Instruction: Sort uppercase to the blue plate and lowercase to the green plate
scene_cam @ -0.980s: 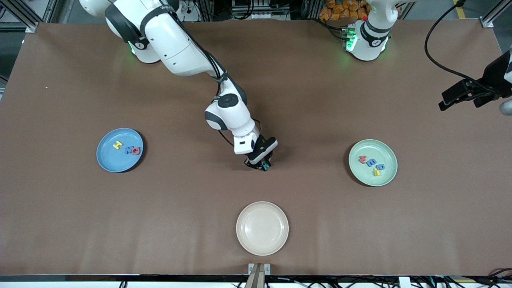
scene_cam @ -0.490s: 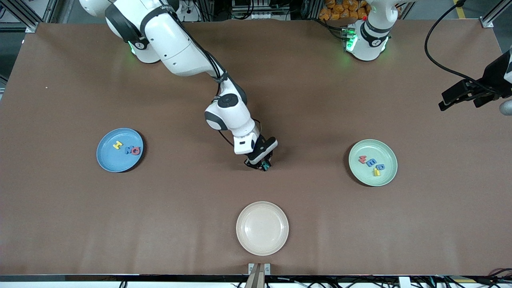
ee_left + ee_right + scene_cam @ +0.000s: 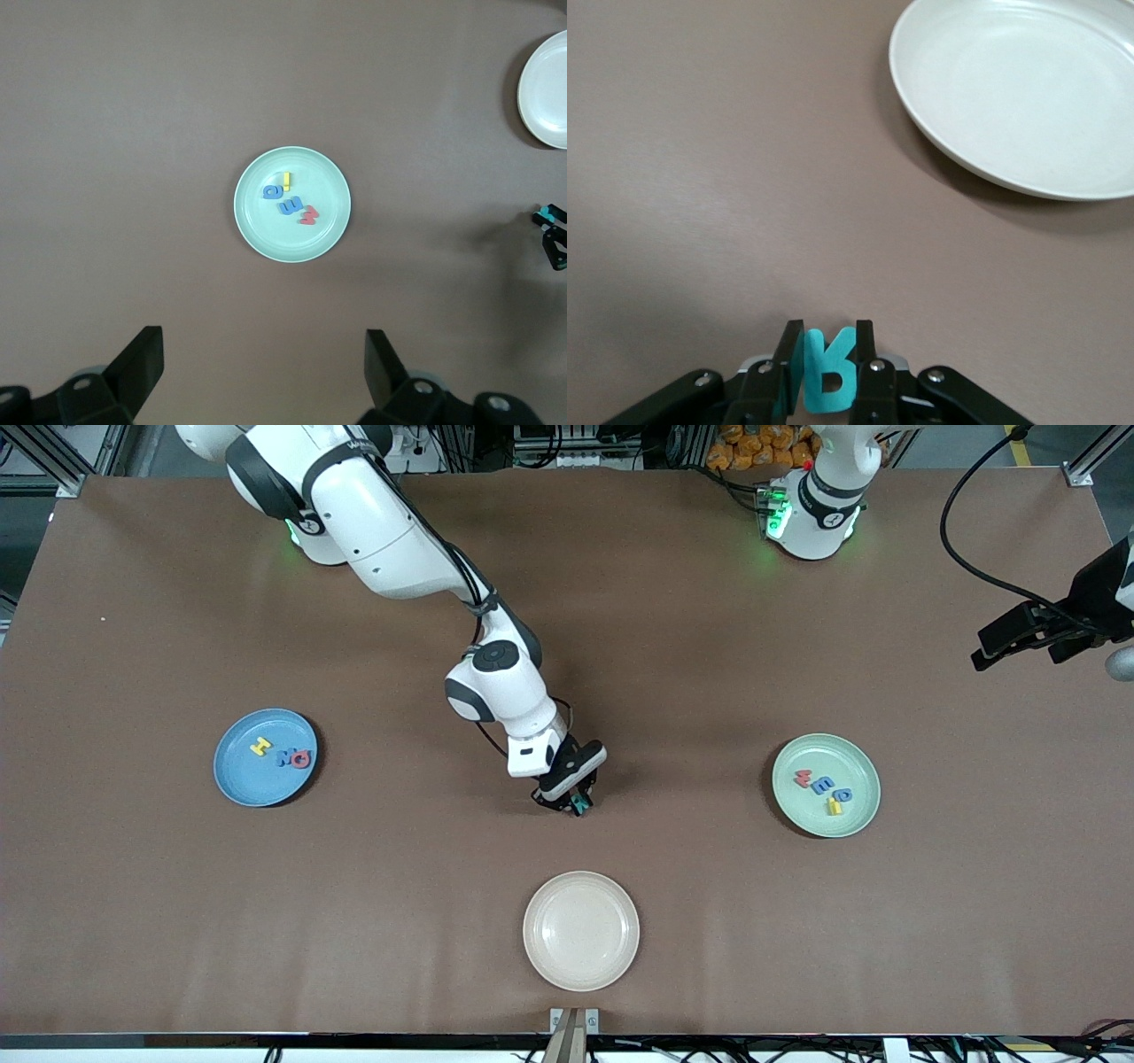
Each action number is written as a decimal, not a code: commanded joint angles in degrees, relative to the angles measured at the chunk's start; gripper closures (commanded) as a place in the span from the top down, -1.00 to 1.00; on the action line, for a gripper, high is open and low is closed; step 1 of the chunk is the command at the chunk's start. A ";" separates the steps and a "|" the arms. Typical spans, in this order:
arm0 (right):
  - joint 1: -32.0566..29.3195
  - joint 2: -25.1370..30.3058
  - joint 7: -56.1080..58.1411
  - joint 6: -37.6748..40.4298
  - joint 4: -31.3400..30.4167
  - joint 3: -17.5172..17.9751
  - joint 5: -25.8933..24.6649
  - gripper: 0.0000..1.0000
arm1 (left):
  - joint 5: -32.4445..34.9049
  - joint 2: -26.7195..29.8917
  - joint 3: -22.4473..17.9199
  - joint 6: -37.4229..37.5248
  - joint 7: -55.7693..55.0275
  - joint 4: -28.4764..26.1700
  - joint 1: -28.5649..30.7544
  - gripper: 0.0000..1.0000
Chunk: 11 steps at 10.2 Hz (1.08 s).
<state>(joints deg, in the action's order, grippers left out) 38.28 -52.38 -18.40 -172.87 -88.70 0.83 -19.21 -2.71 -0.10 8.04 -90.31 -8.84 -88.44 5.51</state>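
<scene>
Between right hand (image 3: 826,359) fingers, flat teal-green R (image 3: 824,373), upside down

Green plate (image 3: 259,232) holds four letters (image 3: 289,199) between the spread left claw (image 3: 264,376) fingers.

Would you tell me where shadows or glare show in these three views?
Front view: soft shadow on the table beside the right gripper. Left wrist view: soft shadow at the green plate's left edge, darker shadow on the table at the right. Right wrist view: glossy sheen on the cream plate, dark shadow under its rim.
</scene>
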 commanded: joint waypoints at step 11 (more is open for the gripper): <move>-4.44 15.10 17.67 47.56 0.01 2.35 10.60 -1.00 | -1.33 0.02 0.05 0.57 0.05 0.29 0.21 1.00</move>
<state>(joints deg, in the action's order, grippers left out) 34.72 -40.46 -4.70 -130.92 -87.07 3.65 -10.03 -2.71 -0.16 8.05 -90.31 -8.84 -88.46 5.50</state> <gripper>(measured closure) 0.727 0.000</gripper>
